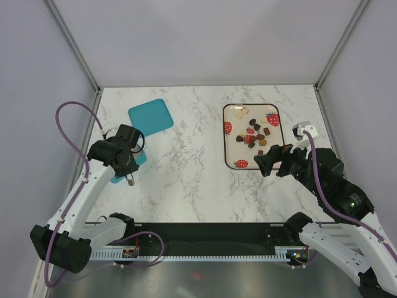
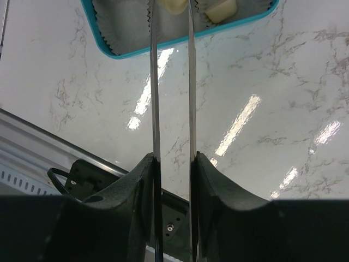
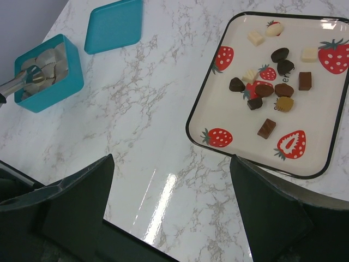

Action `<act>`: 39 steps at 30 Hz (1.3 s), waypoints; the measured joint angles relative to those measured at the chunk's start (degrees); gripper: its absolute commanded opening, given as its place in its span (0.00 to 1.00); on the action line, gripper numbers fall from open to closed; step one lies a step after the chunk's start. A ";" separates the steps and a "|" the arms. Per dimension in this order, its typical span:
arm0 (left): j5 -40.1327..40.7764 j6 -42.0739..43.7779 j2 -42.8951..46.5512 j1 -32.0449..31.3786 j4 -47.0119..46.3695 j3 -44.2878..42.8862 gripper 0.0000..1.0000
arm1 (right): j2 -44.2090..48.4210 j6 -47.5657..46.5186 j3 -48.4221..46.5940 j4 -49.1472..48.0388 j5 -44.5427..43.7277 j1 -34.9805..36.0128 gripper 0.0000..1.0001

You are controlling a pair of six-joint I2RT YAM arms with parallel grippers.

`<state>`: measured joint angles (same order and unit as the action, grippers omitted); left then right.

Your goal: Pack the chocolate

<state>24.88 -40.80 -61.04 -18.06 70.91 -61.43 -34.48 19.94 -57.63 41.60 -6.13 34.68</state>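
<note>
Several chocolate pieces (image 3: 265, 90), dark, mid brown and cream-white, lie scattered on the strawberry-print tray (image 3: 188, 128) at the right of the table (image 1: 254, 133). Two cream-white pieces (image 2: 221, 10) sit in paper liners inside the teal box (image 2: 117, 52). My left gripper (image 2: 173, 158) is shut on the silver tongs (image 2: 155, 98). The tongs' tips reach into the box (image 3: 49, 71) and are cut off at the top edge of the left wrist view. My right gripper (image 3: 172, 159) stands open and holds nothing, above bare marble just in front of the tray's near left corner.
A teal lid (image 1: 151, 116) lies flat on the marble beyond the box. The black rail (image 1: 205, 233) runs along the table's near edge. Grey walls close the back and both sides.
</note>
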 measured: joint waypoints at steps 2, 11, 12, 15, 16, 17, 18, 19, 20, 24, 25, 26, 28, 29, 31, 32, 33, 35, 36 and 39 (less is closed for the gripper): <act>0.00 0.31 -0.35 0.02 -0.61 0.17 0.36 | 0.00 -0.09 0.00 0.00 -0.13 0.00 0.96; -0.74 1.42 -1.84 0.33 -1.38 0.57 0.39 | 0.00 -0.22 0.00 0.00 -0.28 0.00 0.96; -0.94 1.44 -1.88 0.33 -1.44 0.57 0.39 | 0.00 -0.22 0.00 0.00 -0.28 0.00 0.95; -1.05 1.46 -2.03 0.33 -1.62 0.61 0.40 | 0.00 -0.24 0.00 0.00 -0.31 0.04 0.96; -1.05 1.49 -2.19 0.35 -1.70 0.63 0.40 | 0.00 -0.26 0.00 0.00 -0.31 0.07 0.96; -1.07 1.49 -2.27 0.35 -1.75 0.66 0.40 | 0.00 -0.26 0.00 0.00 -0.33 0.07 0.96; -1.07 1.49 -2.40 0.35 -1.79 0.66 0.40 | 0.00 -0.28 0.00 0.00 -0.39 0.09 0.96; -1.07 1.49 -2.49 0.35 -1.84 0.66 0.40 | 0.00 -0.28 0.00 0.00 -0.44 0.09 0.96; -1.07 1.49 -2.58 0.35 -1.84 0.66 0.41 | 0.00 -0.31 0.00 0.02 -0.46 0.09 0.96; -1.05 1.46 -2.60 0.37 -1.84 0.66 0.43 | 0.04 -0.39 0.00 0.00 -0.74 0.09 0.96; -1.05 1.46 -2.62 0.37 -1.81 0.66 0.44 | 0.09 -0.46 0.00 0.02 -0.87 0.11 0.96; -1.05 1.46 -2.64 0.37 -1.81 0.66 0.44 | 0.15 -0.48 0.00 0.02 -0.94 0.13 0.96; -1.05 1.46 -2.75 0.37 -1.81 0.66 0.46 | 0.33 -0.55 0.00 0.02 -1.33 0.33 0.96; -1.05 1.49 -2.80 0.37 -1.81 0.66 0.46 | 0.44 -0.63 0.00 0.02 -1.42 0.37 0.96; -1.05 1.46 -2.84 0.37 -1.81 0.66 0.46 | 0.61 -0.72 0.00 0.02 -1.60 0.44 0.96; -1.05 1.46 -2.84 0.37 -1.81 0.66 0.46 | 0.68 -0.72 0.00 0.04 -1.70 0.44 0.96; -1.05 1.49 -2.84 0.37 -1.79 0.66 0.46 | 0.72 -0.72 0.00 0.02 -1.77 0.44 0.96; -1.05 1.49 -2.84 0.37 -1.75 0.66 0.47 | 0.74 -0.74 0.00 0.04 -1.79 0.44 0.96; -1.05 1.49 -2.84 0.37 -1.70 0.66 0.47 | 0.74 -0.74 0.00 0.04 -1.79 0.44 0.96; -1.03 1.62 -2.82 0.37 -1.62 0.63 0.48 | 0.74 -0.74 0.00 0.04 -1.84 0.46 0.96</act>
<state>23.86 -39.18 -63.86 -17.69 69.30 -60.80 -33.74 19.20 -57.63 41.65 -7.97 35.14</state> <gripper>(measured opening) 0.480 0.958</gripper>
